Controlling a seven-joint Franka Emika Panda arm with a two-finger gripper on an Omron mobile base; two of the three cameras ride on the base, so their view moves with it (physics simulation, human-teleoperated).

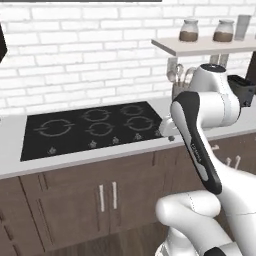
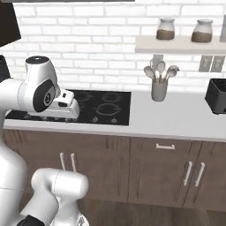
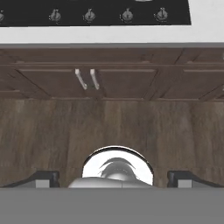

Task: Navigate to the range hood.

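White arm (image 1: pixel 200 145) is folded in close, likely for driving. Range hood (image 1: pixel 80 0), a thin dark strip, sits at the top edge above the cooktop (image 1: pixel 92 127). From the right, hood (image 2: pixel 73 1) hangs up-left. Tool (image 3: pixel 113 178) tips (image 3: pixel 43 179) stand wide apart, holding nothing, above the floor.

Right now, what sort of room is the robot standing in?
A home-style kitchen, rendered. A black glass cooktop is set into a pale counter over brown wood cabinets, with a utensil crock against the white brick wall and jars on a shelf.
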